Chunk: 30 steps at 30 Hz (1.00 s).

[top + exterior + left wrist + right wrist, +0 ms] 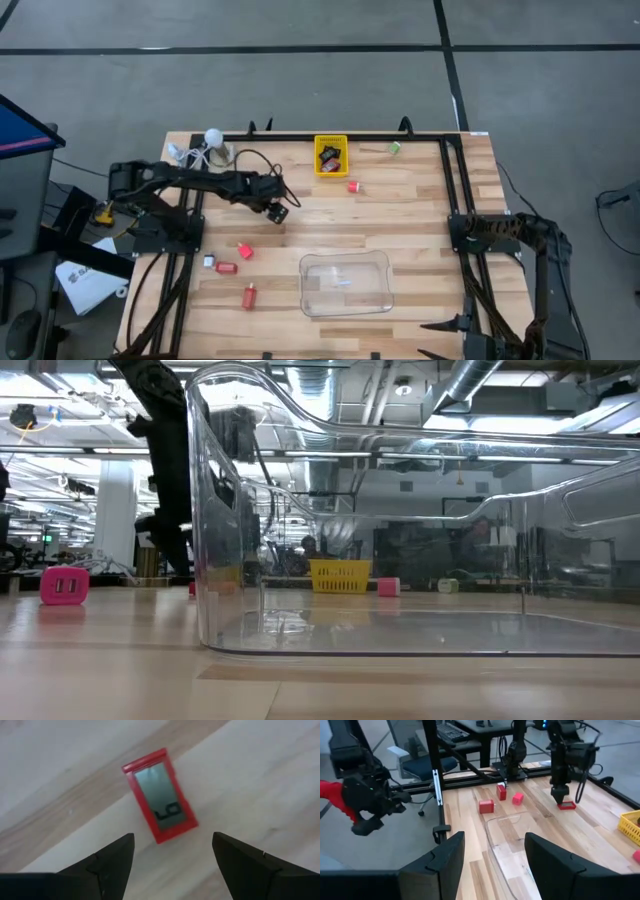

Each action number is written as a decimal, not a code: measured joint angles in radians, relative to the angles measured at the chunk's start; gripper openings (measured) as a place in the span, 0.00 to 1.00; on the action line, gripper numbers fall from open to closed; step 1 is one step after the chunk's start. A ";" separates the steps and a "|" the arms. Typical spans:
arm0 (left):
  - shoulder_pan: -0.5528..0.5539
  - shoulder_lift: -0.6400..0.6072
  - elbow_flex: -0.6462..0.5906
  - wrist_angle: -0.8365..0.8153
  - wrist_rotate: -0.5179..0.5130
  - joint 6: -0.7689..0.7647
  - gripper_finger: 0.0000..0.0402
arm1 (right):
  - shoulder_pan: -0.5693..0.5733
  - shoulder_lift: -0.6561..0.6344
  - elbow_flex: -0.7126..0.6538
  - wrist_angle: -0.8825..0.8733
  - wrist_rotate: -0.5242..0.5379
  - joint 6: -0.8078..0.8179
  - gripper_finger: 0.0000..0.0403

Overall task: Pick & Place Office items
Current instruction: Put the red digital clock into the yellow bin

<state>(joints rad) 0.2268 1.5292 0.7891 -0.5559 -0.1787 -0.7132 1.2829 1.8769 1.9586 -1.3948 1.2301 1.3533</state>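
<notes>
A flat red office item with a grey face (pixel 160 802) lies on the wooden table, just beyond and between the fingertips of my left gripper (pixel 172 837). That gripper points steeply down and is open, touching nothing. The right wrist view shows it (pixel 560 796) just above the same red piece (pixel 566 806). Other red blocks (pixel 243 250) (pixel 226 268) (pixel 249 295) lie nearer the left front. My right gripper (pixel 492 865) waits open at the table's near right corner (pixel 432 338).
A yellow basket (pixel 331 155) with small pieces in it stands at the far middle, with a red block (pixel 353 186) and a green piece (pixel 394 147) near it. A clear plastic tray (pixel 345 283) sits at the near middle. A white ball with a cord (pixel 212 136) lies far left.
</notes>
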 joint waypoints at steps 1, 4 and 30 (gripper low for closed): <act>0.001 0.019 0.000 0.006 0.000 0.000 0.66 | 0.002 0.005 0.000 0.003 0.002 0.000 0.50; 0.001 0.067 0.000 0.030 0.000 0.000 0.66 | 0.010 0.020 0.000 0.009 0.005 0.004 0.50; 0.063 0.124 0.011 0.189 -0.002 0.150 0.61 | 0.014 0.028 0.000 0.023 0.020 0.007 0.50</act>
<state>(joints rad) 0.2893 1.6527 0.7998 -0.3664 -0.1802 -0.5633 1.2964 1.9053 1.9583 -1.3720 1.2503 1.3598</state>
